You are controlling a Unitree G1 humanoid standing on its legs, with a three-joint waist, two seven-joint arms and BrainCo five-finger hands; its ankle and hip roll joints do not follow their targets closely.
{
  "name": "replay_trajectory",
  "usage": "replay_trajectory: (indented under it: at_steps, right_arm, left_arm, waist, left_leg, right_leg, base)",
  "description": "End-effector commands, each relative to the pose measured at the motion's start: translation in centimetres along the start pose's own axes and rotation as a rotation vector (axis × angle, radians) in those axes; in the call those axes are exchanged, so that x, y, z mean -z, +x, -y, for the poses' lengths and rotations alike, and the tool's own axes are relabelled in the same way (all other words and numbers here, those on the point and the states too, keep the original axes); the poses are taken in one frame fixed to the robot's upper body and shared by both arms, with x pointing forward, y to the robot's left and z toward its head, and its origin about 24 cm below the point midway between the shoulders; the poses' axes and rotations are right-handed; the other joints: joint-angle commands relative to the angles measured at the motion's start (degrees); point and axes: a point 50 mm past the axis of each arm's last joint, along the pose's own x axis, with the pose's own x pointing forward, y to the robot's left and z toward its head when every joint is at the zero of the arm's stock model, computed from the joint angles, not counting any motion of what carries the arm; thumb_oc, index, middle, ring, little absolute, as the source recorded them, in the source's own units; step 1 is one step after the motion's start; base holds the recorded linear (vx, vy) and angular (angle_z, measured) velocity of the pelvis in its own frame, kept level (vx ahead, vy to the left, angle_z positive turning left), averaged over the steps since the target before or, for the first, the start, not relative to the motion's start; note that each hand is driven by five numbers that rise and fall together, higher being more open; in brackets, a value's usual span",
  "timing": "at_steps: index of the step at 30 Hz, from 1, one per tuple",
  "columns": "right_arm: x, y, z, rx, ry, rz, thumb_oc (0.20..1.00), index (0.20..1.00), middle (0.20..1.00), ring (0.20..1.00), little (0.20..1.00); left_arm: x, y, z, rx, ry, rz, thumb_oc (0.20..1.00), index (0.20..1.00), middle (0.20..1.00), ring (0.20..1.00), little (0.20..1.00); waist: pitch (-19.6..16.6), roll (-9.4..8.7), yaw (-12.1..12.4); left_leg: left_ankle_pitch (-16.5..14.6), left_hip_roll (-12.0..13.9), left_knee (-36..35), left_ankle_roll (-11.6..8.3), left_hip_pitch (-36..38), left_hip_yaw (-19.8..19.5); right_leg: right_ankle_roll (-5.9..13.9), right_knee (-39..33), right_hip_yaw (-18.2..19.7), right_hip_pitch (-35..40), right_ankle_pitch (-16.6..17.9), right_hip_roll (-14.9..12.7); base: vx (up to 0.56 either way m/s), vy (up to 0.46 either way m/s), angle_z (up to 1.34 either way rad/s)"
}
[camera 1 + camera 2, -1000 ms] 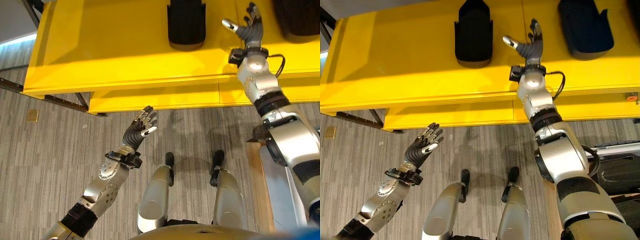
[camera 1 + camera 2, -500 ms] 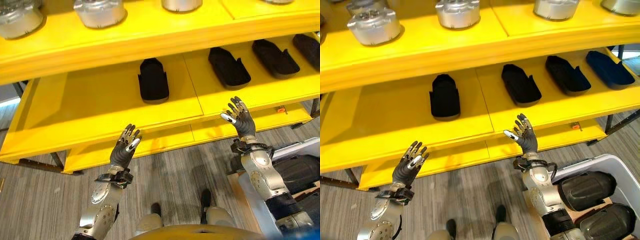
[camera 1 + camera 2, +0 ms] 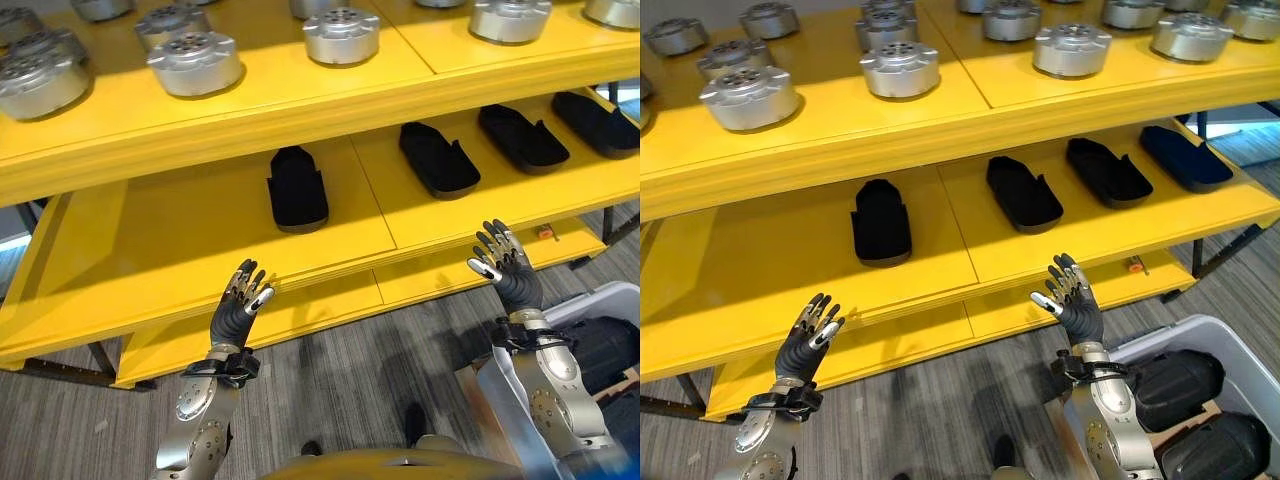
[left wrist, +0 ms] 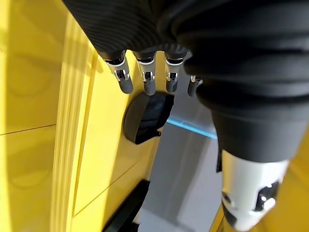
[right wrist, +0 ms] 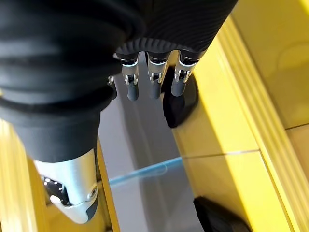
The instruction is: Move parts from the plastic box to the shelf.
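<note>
A big yellow shelf stands in front of the robot, with a grey striped floor under it. The top board, at 12 o'clock, holds many round silver metal parts set in rows. The middle board holds four black parts in a row, from the middle out to 2 o'clock, each a little apart from the next. The left side of the middle board, at 9 to 10 o'clock, is bare yellow, and so is its front strip near the edge. A lower yellow board sticks out under that edge. The left hand is up at 7 o'clock, just before the front edge of the middle board. Its fingers are straight and spread, and it holds nothing. The right hand is up at 3 to 4 o'clock, near the same edge, with fingers straight and spread too, and it holds nothing. The two hands are well apart, with the lower yellow board between them. The plastic box, light grey, sits at 4 to 5 o'clock beside the right arm. Inside it lie big dark rounded parts close together. In the left wrist view the straight fingers point at a black part on the yellow board.
</note>
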Motion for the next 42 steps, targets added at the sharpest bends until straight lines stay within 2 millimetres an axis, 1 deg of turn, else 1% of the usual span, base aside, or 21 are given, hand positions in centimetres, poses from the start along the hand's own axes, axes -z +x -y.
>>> replay_trajectory:
  at_steps: [1,3,4,5,7,8,9,10,11,12,13,15,16,17,20,21,26,31,37,38,42]
  right_arm:
    - [-2.8,1.2,-0.7,-0.066,0.001,0.142,1.000,1.000,1.000,1.000,1.000]
    - [-3.0,1.3,-0.8,-0.072,-0.010,0.148,1.000,1.000,1.000,1.000,1.000]
    - [-3.4,1.5,-0.7,-0.079,-0.019,0.164,1.000,1.000,1.000,1.000,1.000]
    - [-3.4,1.5,-0.7,-0.079,-0.019,0.164,1.000,1.000,1.000,1.000,1.000]
    - [-4.1,1.6,-0.3,-0.073,-0.069,0.191,1.000,1.000,1.000,1.000,1.000]
    - [-4.5,1.5,0.1,-0.061,-0.092,0.206,1.000,1.000,1.000,1.000,1.000]
    - [-4.8,0.9,0.7,-0.032,-0.140,0.218,1.000,1.000,1.000,1.000,1.000]
    - [-4.6,0.7,1.1,0.000,-0.133,0.219,1.000,1.000,1.000,1.000,1.000]
    - [-4.3,0.2,1.4,0.020,-0.112,0.210,1.000,1.000,1.000,1.000,1.000]
    - [-4.1,0.0,1.5,0.028,-0.110,0.201,1.000,1.000,1.000,1.000,1.000]
    - [-4.0,-0.1,1.6,0.030,-0.109,0.194,1.000,1.000,1.000,1.000,1.000]
    - [-3.7,-0.1,1.5,0.033,-0.103,0.184,1.000,1.000,1.000,1.000,1.000]
    - [-3.7,-0.1,1.5,0.033,-0.103,0.184,1.000,1.000,1.000,1.000,1.000]
    - [-3.3,0.2,1.1,0.012,-0.088,0.173,1.000,1.000,1.000,1.000,1.000]
    - [-2.8,1.0,0.2,-0.025,-0.065,0.161,1.000,1.000,1.000,1.000,1.000]
    - [-2.4,1.3,-0.6,-0.065,-0.029,0.145,1.000,1.000,1.000,1.000,1.000]
    - [-1.5,0.5,-0.4,-0.039,0.014,0.105,1.000,1.000,1.000,1.000,1.000]
    - [-0.9,0.7,-1.4,-0.058,0.065,0.080,1.000,1.000,1.000,1.000,1.000]
    - [-0.6,0.5,-1.9,-0.070,0.082,0.069,1.000,1.000,1.000,1.000,1.000]
    - [-0.6,0.5,-1.8,-0.062,0.077,0.069,1.000,1.000,1.000,1.000,1.000]
    - [-0.5,0.4,-1.8,-0.055,0.086,0.068,1.000,1.000,1.000,1.000,1.000]
  left_arm:
    - [-1.6,0.9,-0.3,0.028,0.064,0.083,1.000,1.000,1.000,1.000,1.000]
    - [-1.7,1.0,-0.2,0.032,0.061,0.091,1.000,1.000,1.000,1.000,1.000]
    - [-1.8,1.2,0.0,0.040,0.047,0.101,1.000,1.000,1.000,1.000,1.000]
    - [-1.8,1.2,0.0,0.040,0.047,0.101,1.000,1.000,1.000,1.000,1.000]
    - [-1.7,1.4,0.5,0.064,0.039,0.101,1.000,1.000,1.000,1.000,1.000]
    - [-1.7,1.6,0.9,0.089,0.039,0.103,1.000,1.000,1.000,1.000,1.000]
    - [-1.0,1.8,1.0,0.092,0.030,0.078,1.000,1.000,1.000,1.000,1.000]
    - [-0.8,2.1,1.4,0.100,0.017,0.073,1.000,1.000,1.000,1.000,1.000]
    - [-0.6,2.4,2.0,0.127,0.006,0.063,1.000,1.000,1.000,1.000,1.000]
    - [-0.5,2.3,2.1,0.137,0.005,0.059,1.000,1.000,1.000,1.000,1.000]
    - [-0.5,2.2,2.2,0.141,0.006,0.057,1.000,1.000,1.000,1.000,1.000]
    - [-0.2,2.0,2.0,0.130,0.013,0.044,1.000,1.000,1.000,1.000,1.000]
    - [-0.2,2.0,2.0,0.130,0.014,0.044,1.000,1.000,1.000,1.000,1.000]
    - [-0.1,1.6,1.6,0.117,0.019,0.043,1.000,1.000,1.000,1.000,1.000]
    - [-0.5,1.3,1.4,0.106,0.026,0.067,1.000,1.000,1.000,1.000,1.000]
    - [-0.3,0.8,1.1,0.083,-0.006,0.071,1.000,1.000,1.000,1.000,1.000]
    - [0.1,0.2,0.7,0.061,-0.013,0.051,1.000,1.000,1.000,1.000,1.000]
    - [-0.4,0.1,0.0,0.032,0.016,0.063,1.000,1.000,1.000,1.000,1.000]
    - [-0.8,0.3,-0.1,0.020,0.039,0.079,1.000,1.000,1.000,1.000,1.000]
    - [-1.0,0.4,0.0,0.026,0.053,0.084,1.000,1.000,1.000,1.000,1.000]
    - [-1.2,0.7,0.1,0.042,0.076,0.093,1.000,1.000,1.000,1.000,1.000]
  waist:
    - [-0.4,-1.15,-2.0]
    - [-0.1,-0.89,-2.4]
    - [0.5,-0.43,-3.0]
    - [0.4,-0.43,-2.9]
    - [1.1,0.01,-3.9]
    - [1.5,0.16,-4.2]
    - [2.0,-0.24,-4.5]
    - [2.4,-0.80,-4.7]
    - [2.6,-1.70,-5.0]
    - [2.7,-1.90,-5.0]
    - [3.2,-2.26,-4.5]
    - [3.5,-3.52,-2.5]
    - [3.5,-3.52,-2.5]
    - [4.0,-4.96,-0.1]
    - [4.0,-5.12,2.3]
    - [3.1,-5.38,2.4]
    - [0.8,-5.70,2.0]
    - [-0.3,-6.02,1.4]
    - [-0.3,-6.03,0.5]
    - [0.1,-6.03,-0.2]
    - [1.1,-6.22,-1.2]
  left_leg:
    - [11.4,4.5,-0.4,-2.30,-1.8,-2.6]
    - [12.0,5.0,-0.4,-2.45,-1.8,-2.0]
    - [13.2,6.0,-0.4,-2.84,-2.2,-1.3]
    - [13.2,6.0,-0.4,-2.84,-2.2,-1.3]
    - [15.8,7.9,-0.4,-3.61,-3.2,-0.2]
    - [18.0,9.1,-0.4,-4.07,-3.8,-0.3]
    - [21.1,10.4,0.3,-4.04,-4.9,-1.6]
    - [22.1,10.2,1.8,-3.72,-5.9,-2.0]
    - [21.7,9.9,3.8,-3.14,-6.9,-0.4]
    - [20.3,8.9,4.7,-2.67,-7.0,-0.7]
    - [18.3,6.6,6.0,-1.80,-7.4,-2.1]
    - [12.2,-1.5,6.7,1.25,-10.2,-8.9]
    - [12.2,-1.5,6.8,1.25,-10.3,-8.9]
    - [8.6,-9.2,7.5,2.74,-13.5,-16.6]
    - [10.1,-15.9,6.7,3.58,-16.1,-25.7]
    - [9.5,-16.2,4.1,4.68,-13.5,-26.4]
    - [8.8,-14.7,1.1,6.07,-9.7,-22.6]
    - [6.6,-14.5,0.3,8.02,-7.3,-16.9]
    - [5.5,-14.2,-0.1,8.77,-6.3,-12.7]
    - [5.0,-14.2,-0.2,9.13,-6.1,-11.0]
    - [4.7,-14.3,-0.4,9.45,-6.4,-8.7]
  right_leg:
    - [3.87,6.9,4.1,-1.0,-0.6,-4.9]
    - [3.67,7.7,4.8,-2.0,-1.0,-4.3]
    - [3.23,9.1,6.2,-4.0,-1.4,-3.0]
    - [3.23,9.1,6.2,-4.0,-1.4,-3.0]
    - [2.32,10.9,7.4,-6.5,-2.3,-0.9]
    - [1.49,12.0,7.8,-7.5,-3.2,0.5]
    - [0.03,12.1,8.3,-7.1,-4.2,2.2]
    - [-0.68,11.4,8.0,-6.2,-4.2,2.3]
    - [-1.38,10.4,7.3,-4.6,-4.4,2.1]
    - [-1.63,9.7,7.2,-3.8,-4.5,2.2]
    - [-1.63,9.0,7.4,-2.9,-4.3,2.0]
    - [-1.69,7.8,8.4,-2.0,-3.8,1.7]
    - [-1.69,7.8,8.4,-2.0,-3.7,1.6]
    - [-1.40,7.0,11.5,-0.8,-2.9,2.8]
    - [-1.49,5.5,16.4,0.5,-1.5,5.5]
    - [-1.03,4.0,19.7,1.8,-0.6,7.3]
    - [-0.62,3.2,20.7,2.9,-0.7,7.1]
    - [0.81,3.8,24.8,2.9,0.2,7.3]
    - [1.95,5.5,28.3,1.6,0.6,7.9]
    - [2.56,6.5,30.3,0.6,0.8,8.3]
    - [3.60,7.8,33.0,-1.5,1.6,8.8]
  base:
    - [0.01,-0.023,-0.51]
    - [-0.03,-0.068,-0.40]
    - [-0.05,-0.087,-0.40]
    - [-0.06,-0.109,-0.38]
    - [-0.05,-0.195,-0.59]
    - [-0.02,-0.432,-0.55]
    - [0.02,-0.490,-0.30]
    - [0.07,-0.501,-0.07]
    - [0.08,-0.322,0.10]
    - [0.08,-0.214,0.31]
    - [0.07,-0.116,0.33]
    - [0.09,-0.101,0.07]
    - [0.15,-0.162,-0.40]
    - [0.13,-0.144,-0.67]
    - [0.15,-0.073,-1.34]
    - [0.10,0.016,-1.86]
    - [0.10,0.093,-0.68]
    - [0.03,0.115,-0.68]
    - [-0.02,0.103,-0.46]
    - [-0.04,0.148,-0.62]
    - [-0.07,0.098,-0.63]
